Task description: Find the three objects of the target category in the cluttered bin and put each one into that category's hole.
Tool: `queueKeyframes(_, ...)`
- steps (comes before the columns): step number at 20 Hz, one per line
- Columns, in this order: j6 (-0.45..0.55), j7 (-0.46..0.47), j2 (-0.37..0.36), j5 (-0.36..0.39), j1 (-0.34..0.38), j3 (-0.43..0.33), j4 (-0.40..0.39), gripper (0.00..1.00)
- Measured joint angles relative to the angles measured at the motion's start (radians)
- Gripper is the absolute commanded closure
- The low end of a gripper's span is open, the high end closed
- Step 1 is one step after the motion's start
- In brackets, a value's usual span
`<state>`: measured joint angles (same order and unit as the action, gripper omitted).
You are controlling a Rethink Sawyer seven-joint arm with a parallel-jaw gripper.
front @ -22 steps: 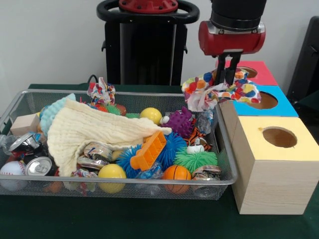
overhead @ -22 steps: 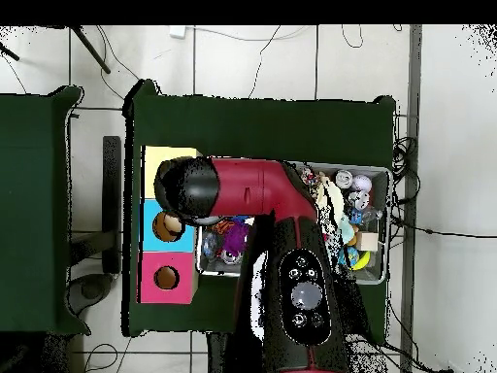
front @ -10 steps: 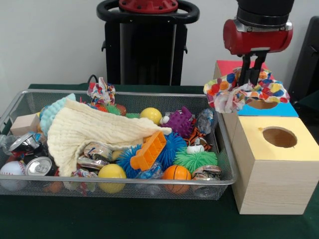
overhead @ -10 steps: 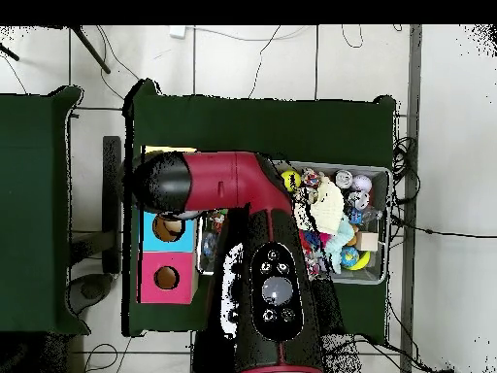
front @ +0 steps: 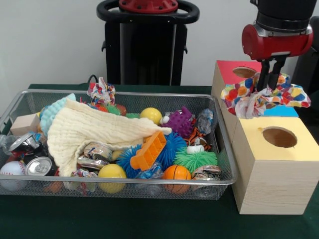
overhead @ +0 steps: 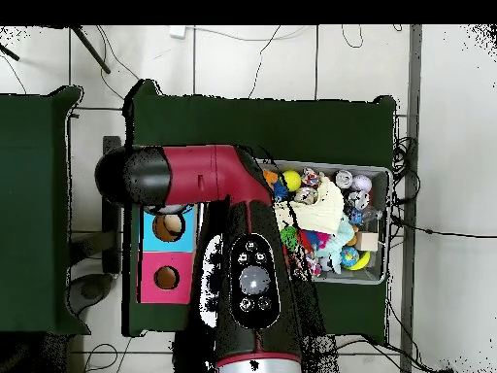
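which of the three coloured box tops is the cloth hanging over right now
The yellow-topped box, the front one. The gripper holds the polka-dot cloth above it, hiding the blue top's hole from the front view, while the holes in the red top and yellow top show uncovered.

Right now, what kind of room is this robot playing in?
Probably a robot test lab, not a playroom. A red robot arm works at a green table with a wire bin of jumbled toys and wooden sorting boxes, and cables trail across the tiled floor.
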<state>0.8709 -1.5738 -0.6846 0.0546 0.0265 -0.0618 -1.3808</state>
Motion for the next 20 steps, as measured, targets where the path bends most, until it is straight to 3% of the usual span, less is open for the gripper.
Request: queueKeyframes(20,0.0,0.0,0.07,-0.007,-0.013,0.019,0.065,1.0)
